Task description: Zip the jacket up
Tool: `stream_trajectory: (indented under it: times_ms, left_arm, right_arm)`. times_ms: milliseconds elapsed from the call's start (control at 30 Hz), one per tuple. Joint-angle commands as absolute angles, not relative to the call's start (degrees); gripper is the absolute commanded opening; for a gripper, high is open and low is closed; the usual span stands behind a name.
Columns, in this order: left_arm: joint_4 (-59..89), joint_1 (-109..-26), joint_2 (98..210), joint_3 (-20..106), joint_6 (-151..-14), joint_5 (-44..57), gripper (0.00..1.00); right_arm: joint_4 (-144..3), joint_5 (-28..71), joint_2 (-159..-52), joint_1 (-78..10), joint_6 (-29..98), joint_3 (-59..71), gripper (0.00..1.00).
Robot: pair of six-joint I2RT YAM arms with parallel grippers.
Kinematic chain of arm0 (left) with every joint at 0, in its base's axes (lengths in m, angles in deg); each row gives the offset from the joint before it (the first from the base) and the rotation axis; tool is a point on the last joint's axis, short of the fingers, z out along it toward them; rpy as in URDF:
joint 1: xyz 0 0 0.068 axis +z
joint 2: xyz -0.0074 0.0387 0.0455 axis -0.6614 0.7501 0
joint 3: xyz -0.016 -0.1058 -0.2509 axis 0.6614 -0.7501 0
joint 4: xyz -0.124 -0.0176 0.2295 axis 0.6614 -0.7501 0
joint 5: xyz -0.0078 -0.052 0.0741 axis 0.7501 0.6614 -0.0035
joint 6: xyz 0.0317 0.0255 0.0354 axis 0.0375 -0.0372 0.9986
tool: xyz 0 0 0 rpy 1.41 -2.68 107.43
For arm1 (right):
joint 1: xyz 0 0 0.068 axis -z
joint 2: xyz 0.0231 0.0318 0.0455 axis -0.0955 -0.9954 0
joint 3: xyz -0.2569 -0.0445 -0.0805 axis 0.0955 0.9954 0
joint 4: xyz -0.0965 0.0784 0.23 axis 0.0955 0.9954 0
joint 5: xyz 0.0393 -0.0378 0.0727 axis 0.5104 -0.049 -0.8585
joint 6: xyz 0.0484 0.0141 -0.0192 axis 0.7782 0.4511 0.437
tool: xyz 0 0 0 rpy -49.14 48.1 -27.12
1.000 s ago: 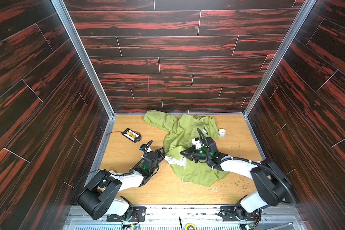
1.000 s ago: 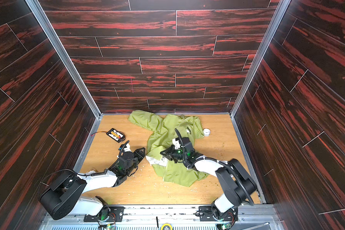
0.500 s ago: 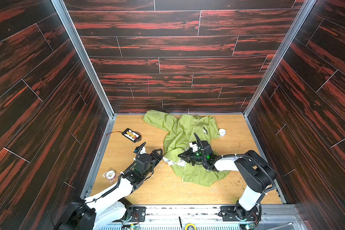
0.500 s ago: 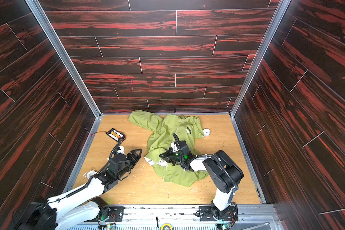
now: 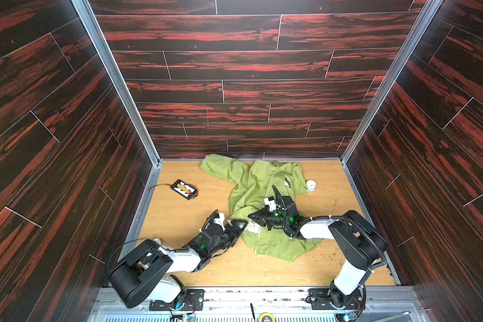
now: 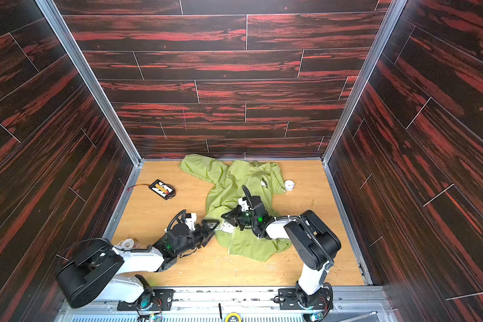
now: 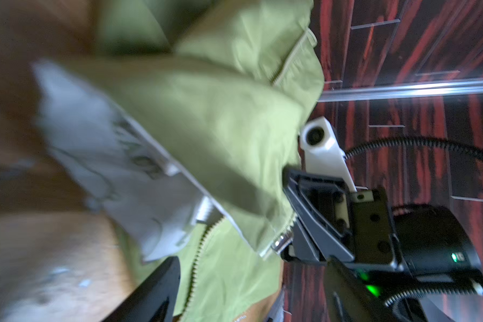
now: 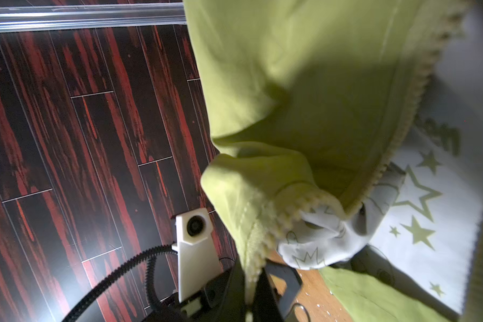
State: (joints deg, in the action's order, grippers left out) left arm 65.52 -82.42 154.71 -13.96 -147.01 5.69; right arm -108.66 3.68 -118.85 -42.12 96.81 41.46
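In both top views the jacket (image 5: 251,184) (image 6: 229,184) lies crumpled on the table (image 5: 179,217), right of centre, with its neck end toward the top of the frame. Its front opening runs from the lower middle upward, so its long axis points away from both arm bases. The right gripper (image 5: 251,216) (image 6: 224,216) reaches in from the right, jaws closed on the green front edge, above a patch of white lining (image 5: 253,226). The left gripper (image 5: 239,225) (image 6: 211,224) sits just left of that spot, jaws spread and holding nothing. It is the free tool, and the lining lies just to its right.

In the left wrist view the left gripper's fingers (image 7: 162,284) stand wide apart along the bottom of the frame. Green cloth and a free line of teeth (image 7: 200,248) lie between them, the teeth running from bottom centre up toward the middle. At centre right the right gripper (image 7: 289,249) pinches the other front edge right at the metal slider (image 7: 280,243). The slider sits right of the free teeth, near them but apart.

In the right wrist view the right gripper (image 8: 248,298) is at bottom centre, shut on a toothed edge that climbs toward the upper right. Star-printed lining fills the right side.

The next move probably calls for the left gripper to close on the free teeth's lower end and carry it toward the slider.
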Motion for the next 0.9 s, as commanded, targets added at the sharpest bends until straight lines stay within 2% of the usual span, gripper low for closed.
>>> stream_trajectory:
  times_ms: [0,167,367,533,733,867]
  left_arm:
    - [77.3,-83.6,156.6,-13.8,-149.3,5.3,0.82]
    - [76.8,-83.5,156.0,-13.1,-148.2,3.7,0.8]
    - [73.8,-83.4,156.2,-11.5,-145.4,3.0,0.67]
    - [77.0,-82.8,159.7,-10.5,-143.9,4.5,0.57]
    - [81.9,-81.9,162.7,-11.4,-143.9,5.1,0.53]
    - [81.8,-81.3,162.8,-11.5,-143.0,5.4,0.53]
  right_arm:
    - [-109.1,3.6,-116.8,-42.4,97.7,40.4,0.0]
    - [-108.8,3.6,-116.1,-42.4,97.7,40.5,0.0]
    - [-109.2,3.3,-115.6,-42.3,98.3,40.7,0.0]
    - [-109.7,2.8,-115.0,-42.3,98.8,40.9,0.0]
    - [-110.4,2.6,-114.3,-42.3,99.4,41.3,0.0]
    - [-111.1,2.5,-113.9,-42.3,99.9,42.0,0.0]
